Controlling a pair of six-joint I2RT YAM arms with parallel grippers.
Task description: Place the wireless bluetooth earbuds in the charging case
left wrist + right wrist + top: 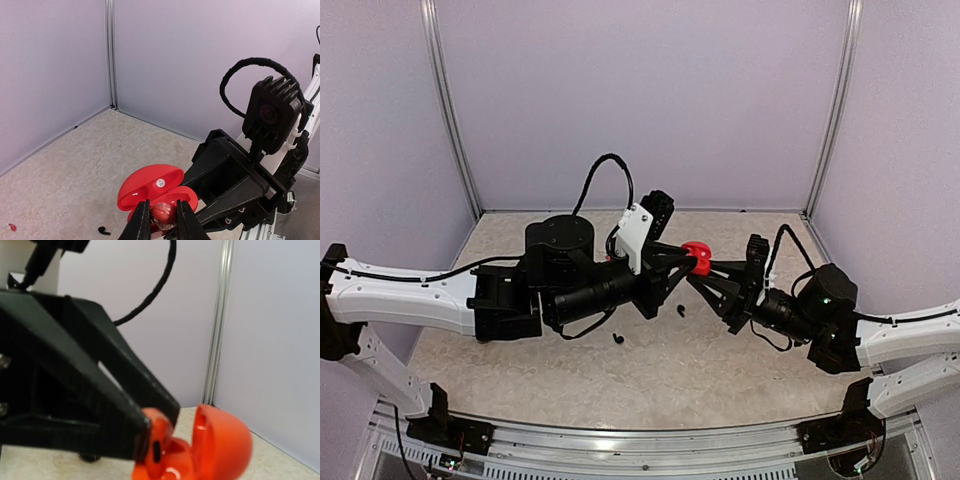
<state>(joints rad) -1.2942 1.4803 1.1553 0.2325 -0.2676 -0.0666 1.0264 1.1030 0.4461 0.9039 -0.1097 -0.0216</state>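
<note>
The red charging case (150, 187) hangs above the table with its lid swung open. My right gripper (192, 200) is shut on the case's base from the right. My left gripper (163, 207) is shut on a red earbud (164, 216) just over the base's sockets. In the top view both grippers meet at the case (695, 250) in mid-table. The right wrist view shows the open case (225, 445) and the red earbud (160, 432) held by the left fingers (100, 405); the right gripper's own fingers are out of that view. Another red earbud (11, 227) lies on the table.
Two black earbuds (679, 311) (617, 338) lie on the beige tabletop (740, 370) below the grippers. Lilac walls with metal corner posts (450, 110) close in the back and sides. A black cable (605, 170) loops above the left wrist.
</note>
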